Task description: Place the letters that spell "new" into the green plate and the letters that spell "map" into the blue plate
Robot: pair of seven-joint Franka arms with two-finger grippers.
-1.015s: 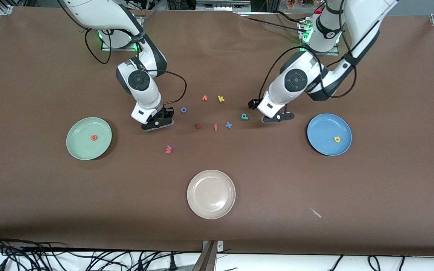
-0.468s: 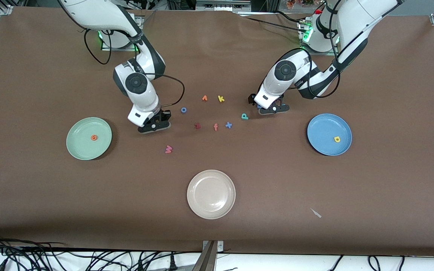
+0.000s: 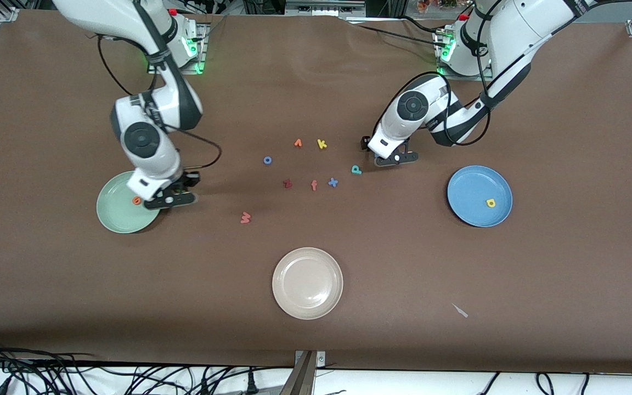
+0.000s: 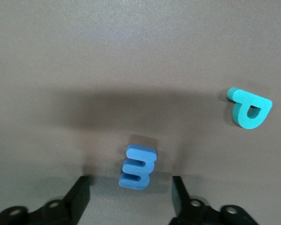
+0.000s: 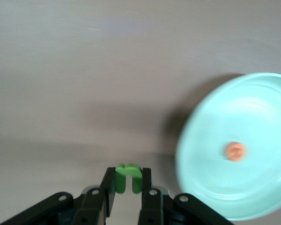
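Brown table (image 3: 316, 66), right gripper (image 5: 128, 186) clamping green "n" (image 5: 128, 177).

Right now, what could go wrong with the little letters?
The left tool has its fingers around the blue m, which lies flat on the table; it might slip out. The right tool pinches the green n by the green plate's rim; dropped now, it could miss.
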